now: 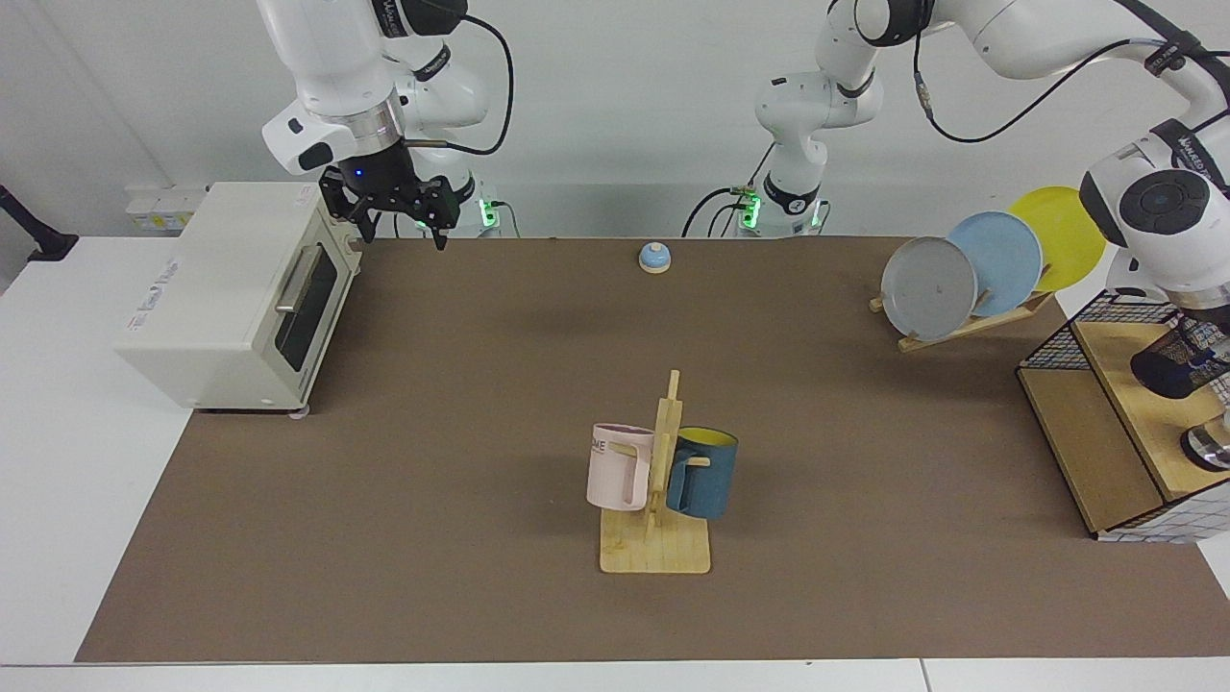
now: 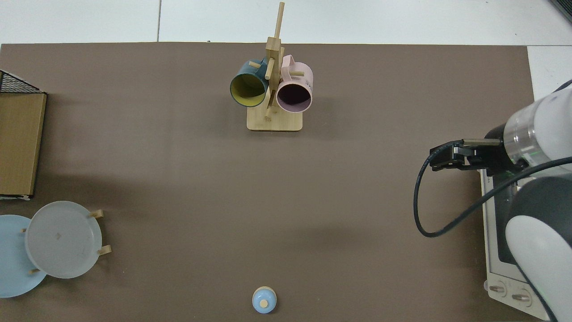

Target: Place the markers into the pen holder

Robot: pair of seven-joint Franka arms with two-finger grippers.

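Observation:
The pen holder (image 1: 1174, 360), a small black wire-mesh cup, leans tilted on the upper step of the wooden shelf (image 1: 1086, 432) at the far right of the facing view. My left gripper (image 1: 1201, 327) comes down right at the holder's upper side, and its tips are hidden by the wrist and the mesh. I cannot make out the markers; only a bluish patch shows through the mesh. My right gripper (image 1: 399, 226) hangs open and empty beside the toaster oven's top front corner, and it also shows in the top view (image 2: 440, 158). The holder is outside the top view.
A white toaster oven (image 1: 231, 288) stands at the left. A mug tree (image 1: 658, 481) with a pink and a blue mug stands mid-table. A plate rack (image 1: 971, 274), a small blue bell (image 1: 654, 257) and a shiny metal round object (image 1: 1211, 447) are also here.

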